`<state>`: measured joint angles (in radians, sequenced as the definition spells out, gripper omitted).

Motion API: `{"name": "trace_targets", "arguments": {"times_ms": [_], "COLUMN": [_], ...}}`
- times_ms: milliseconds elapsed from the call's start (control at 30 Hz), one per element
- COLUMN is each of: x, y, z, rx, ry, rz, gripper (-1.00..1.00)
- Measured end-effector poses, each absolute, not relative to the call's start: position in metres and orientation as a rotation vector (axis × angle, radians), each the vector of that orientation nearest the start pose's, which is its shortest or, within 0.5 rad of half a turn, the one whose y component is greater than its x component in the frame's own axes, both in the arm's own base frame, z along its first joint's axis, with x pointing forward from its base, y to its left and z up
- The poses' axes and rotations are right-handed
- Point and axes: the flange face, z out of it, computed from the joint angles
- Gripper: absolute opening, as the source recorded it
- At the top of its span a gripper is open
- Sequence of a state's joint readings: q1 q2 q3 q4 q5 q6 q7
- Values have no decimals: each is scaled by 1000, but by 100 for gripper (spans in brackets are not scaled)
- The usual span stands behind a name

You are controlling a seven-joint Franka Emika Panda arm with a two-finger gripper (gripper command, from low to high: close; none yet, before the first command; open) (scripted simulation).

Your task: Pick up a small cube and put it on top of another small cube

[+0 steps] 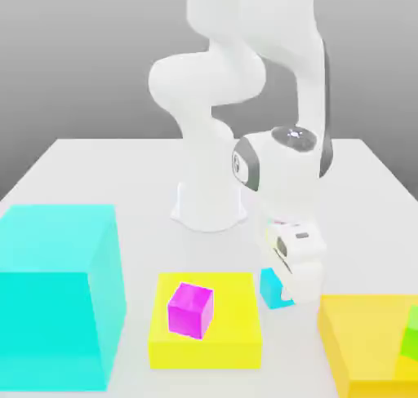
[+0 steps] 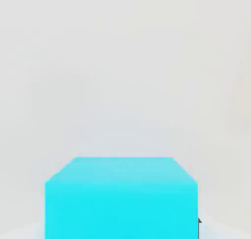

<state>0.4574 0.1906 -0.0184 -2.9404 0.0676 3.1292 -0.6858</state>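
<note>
Close to the small cyan cube (image 1: pixel 273 289), not holding it, pale tabletop (image 1: pixel 106 176) beneath, grey backdrop (image 1: pixel 82 62) behind

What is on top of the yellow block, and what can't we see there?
A small magenta cube sits on the yellow block. The part of the block's top directly beneath the cube is covered, so it cannot be seen.

Grey bkgd, darker twd horizon; pale, plain tabletop (image 1: pixel 139 176) w/ straight far edge.
</note>
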Motion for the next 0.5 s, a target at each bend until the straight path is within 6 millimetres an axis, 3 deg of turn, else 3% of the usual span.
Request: {"name": "trace_targets", "arguments": {"times_ms": [267,500], "x": [290,350], "y": [130,179], "z": [193,226], "rx": [-2717,-2782], "ry": [-1578,-1434], "rz": [3,3], "gripper": [-100,-100]}}
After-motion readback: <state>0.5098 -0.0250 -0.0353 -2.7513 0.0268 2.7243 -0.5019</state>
